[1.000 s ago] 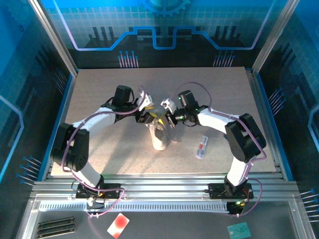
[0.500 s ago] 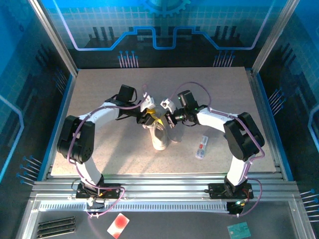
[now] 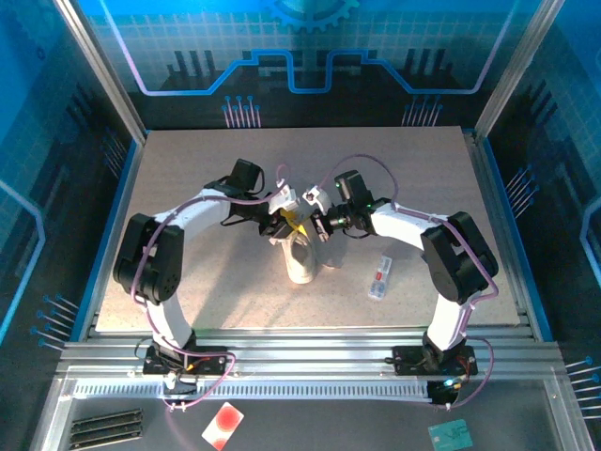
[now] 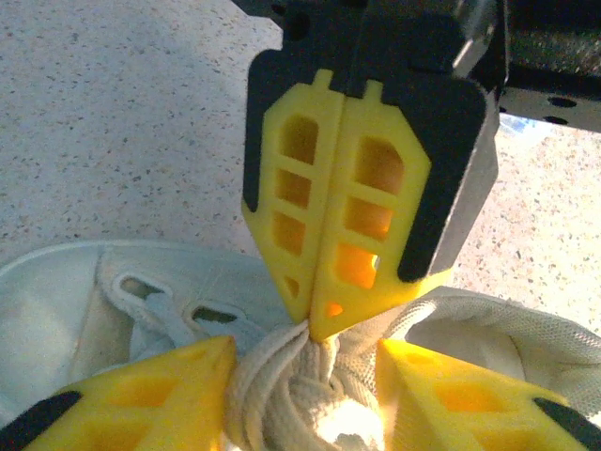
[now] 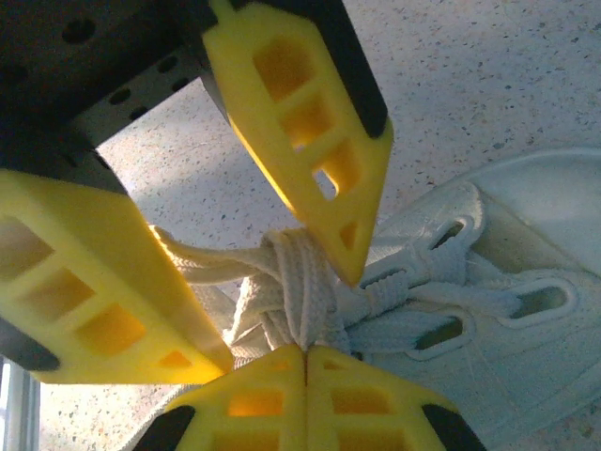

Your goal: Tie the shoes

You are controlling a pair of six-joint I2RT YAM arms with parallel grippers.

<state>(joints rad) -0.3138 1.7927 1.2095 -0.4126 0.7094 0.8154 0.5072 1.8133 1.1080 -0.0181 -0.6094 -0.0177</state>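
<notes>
The white sneaker stands mid-table with its heel toward the near edge. Both grippers meet over its laces, which are bunched into a knot. My left gripper is open, one yellow finger on each side of the knot. It also appears as the spread pair in the right wrist view. My right gripper is shut, and its tips pinch a lace strand at the knot. In the left wrist view it is the closed pair. From above, left gripper and right gripper almost touch.
A small flat white item with red marks lies on the table right of the shoe. The speckled tabletop is framed by metal rails and blue walls. A red-and-white card lies below the front rail.
The left arm's elbow and wrist have swung rightward and farther back while its gripper stayed at the laces. The right arm and the shoe have barely moved.
</notes>
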